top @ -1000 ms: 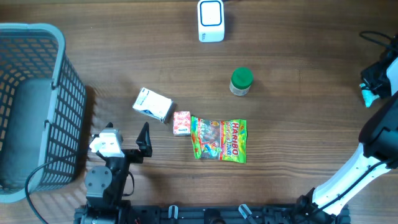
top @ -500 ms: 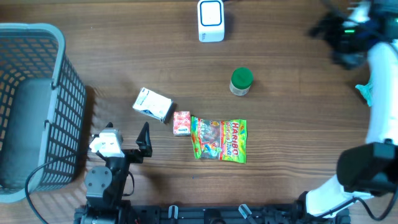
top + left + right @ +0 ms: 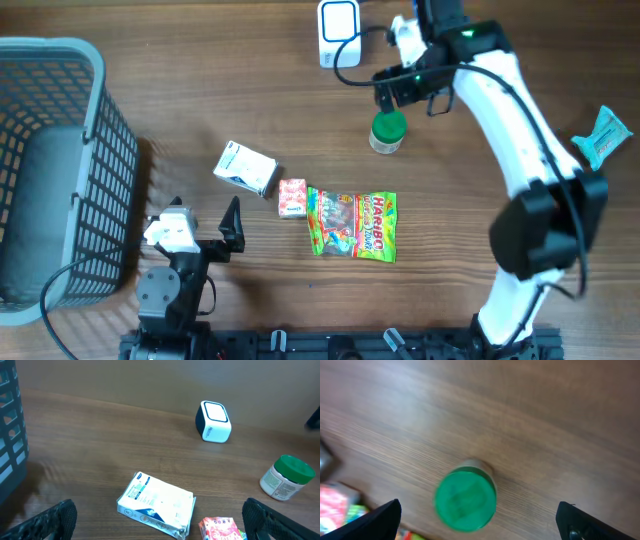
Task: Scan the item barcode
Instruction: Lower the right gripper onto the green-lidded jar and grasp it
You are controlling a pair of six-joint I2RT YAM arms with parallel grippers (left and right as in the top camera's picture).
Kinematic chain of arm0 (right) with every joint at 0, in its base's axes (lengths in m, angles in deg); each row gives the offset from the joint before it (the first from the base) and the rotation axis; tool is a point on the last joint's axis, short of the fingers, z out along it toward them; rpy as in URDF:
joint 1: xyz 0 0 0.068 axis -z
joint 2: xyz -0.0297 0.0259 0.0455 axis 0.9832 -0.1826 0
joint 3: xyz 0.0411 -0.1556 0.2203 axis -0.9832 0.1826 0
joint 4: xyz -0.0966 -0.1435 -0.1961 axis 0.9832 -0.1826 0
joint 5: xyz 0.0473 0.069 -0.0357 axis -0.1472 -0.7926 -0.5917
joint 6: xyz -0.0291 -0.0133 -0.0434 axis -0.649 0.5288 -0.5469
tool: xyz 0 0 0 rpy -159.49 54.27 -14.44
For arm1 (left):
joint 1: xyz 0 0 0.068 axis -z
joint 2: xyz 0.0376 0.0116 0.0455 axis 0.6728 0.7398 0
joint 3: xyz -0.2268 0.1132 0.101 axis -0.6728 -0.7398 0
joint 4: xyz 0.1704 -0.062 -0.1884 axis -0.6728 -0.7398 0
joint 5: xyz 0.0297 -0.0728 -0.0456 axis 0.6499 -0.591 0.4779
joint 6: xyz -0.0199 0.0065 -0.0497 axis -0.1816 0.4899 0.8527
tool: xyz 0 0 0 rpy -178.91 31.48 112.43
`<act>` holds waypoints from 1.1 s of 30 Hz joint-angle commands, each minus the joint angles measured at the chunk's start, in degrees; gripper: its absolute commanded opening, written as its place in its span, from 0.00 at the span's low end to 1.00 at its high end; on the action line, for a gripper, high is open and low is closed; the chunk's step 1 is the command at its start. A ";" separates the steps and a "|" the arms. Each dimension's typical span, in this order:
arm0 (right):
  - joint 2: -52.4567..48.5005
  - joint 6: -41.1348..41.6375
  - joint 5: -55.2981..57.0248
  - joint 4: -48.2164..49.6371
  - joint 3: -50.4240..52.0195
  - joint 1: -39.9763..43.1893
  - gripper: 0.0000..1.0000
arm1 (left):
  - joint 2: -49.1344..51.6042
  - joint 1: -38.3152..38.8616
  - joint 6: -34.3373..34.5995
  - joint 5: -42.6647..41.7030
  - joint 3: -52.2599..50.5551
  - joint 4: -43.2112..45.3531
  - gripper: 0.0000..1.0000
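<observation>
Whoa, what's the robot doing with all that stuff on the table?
It is meant to scan an item's barcode. The right gripper hovers open above the green-lidded jar, not holding it. The left gripper sits open and empty near the basket. The Haribo bag, pink box and white box lie on the table, and the white scanner waits at the far edge.

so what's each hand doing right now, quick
left hand: open, holding nothing
right hand: open, holding nothing, above the green-lidded jar
</observation>
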 commanded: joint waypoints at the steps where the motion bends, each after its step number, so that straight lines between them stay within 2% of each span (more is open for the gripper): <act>1: -4.04 -2.08 1.77 -0.04 0.28 -1.86 1.00 | -0.31 -0.42 0.52 -0.50 -0.31 0.11 1.00; 5: -7.19 -1.62 2.23 0.59 0.28 -5.49 1.00 | -0.31 -0.42 0.52 -0.50 -0.31 0.11 1.00; 9: -12.52 4.39 8.39 -0.31 0.28 -5.86 1.00 | -0.31 -0.42 0.52 -0.50 -0.31 0.11 1.00; 17: -13.60 9.81 8.57 -1.57 0.42 -5.81 1.00 | -0.31 -0.42 0.52 -0.50 -0.31 0.11 1.00; 21: -13.60 9.53 1.07 -1.77 0.52 -5.81 1.00 | -0.33 -0.42 0.52 -0.50 -0.31 0.11 1.00; 23: -13.60 7.69 2.21 -0.81 0.52 -5.79 0.99 | -0.31 -0.42 0.52 -0.50 -0.31 0.11 1.00; 30: -13.73 9.84 4.09 1.20 4.20 -5.70 1.00 | -0.31 -0.42 0.52 -0.50 -0.31 0.11 1.00; 32: -13.75 10.21 5.70 1.25 4.96 -5.70 0.96 | -0.31 -0.42 0.52 -0.50 -0.31 0.11 1.00; 33: -13.75 11.17 6.16 1.51 4.96 -5.70 0.87 | -0.31 -0.42 0.52 -0.50 -0.31 0.11 1.00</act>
